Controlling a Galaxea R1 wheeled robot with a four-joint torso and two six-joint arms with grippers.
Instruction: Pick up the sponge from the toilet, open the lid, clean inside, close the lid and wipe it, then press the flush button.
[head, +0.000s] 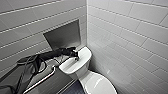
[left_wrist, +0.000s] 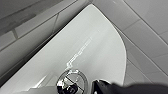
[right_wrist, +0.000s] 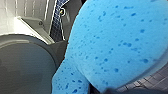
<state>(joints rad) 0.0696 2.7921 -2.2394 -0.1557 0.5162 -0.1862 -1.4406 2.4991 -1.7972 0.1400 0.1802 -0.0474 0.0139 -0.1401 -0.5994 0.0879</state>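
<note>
- Sponge (right_wrist: 112, 45): bright blue w/ darker dots, very close to the R wrist cam, up off the floor (right_wrist: 58, 17).
- R gripper (right_wrist: 110, 91): jaws grasping the sponge. Just a dark bit of the gripper shows at the sponge's edge.
- Flush button (left_wrist: 72, 82): round and shiny w/ dark parts, set in the white tank top (left_wrist: 95, 50).
- L gripper (head: 76, 57): over the tank top, right at the button.
  - In the L wrist view a dark part of it sits just beside the button.
  - Can't tell if it touches the button.
  - Can't tell if this gripper is released or clenched.
- L arm (head: 53, 53): black, comes in from the left and reaches across to the tank.
- Lid (head: 98, 85): white, down on the bowl, in front of the tank.
- Toilet (head: 85, 73): white and shiny, in the corner where two walls meet.
- Walls (head: 130, 30): big pale tiles w/ thin lines btw them.
- Panel (head: 63, 35): flat grey rectangle on the left wall, above and behind the tank.
- Grab bar (head: 41, 80): metal rail on the left wall beside the toilet, lower than the arm.
- Floor: dark w/ small squares, next to the toilet's base.
</note>
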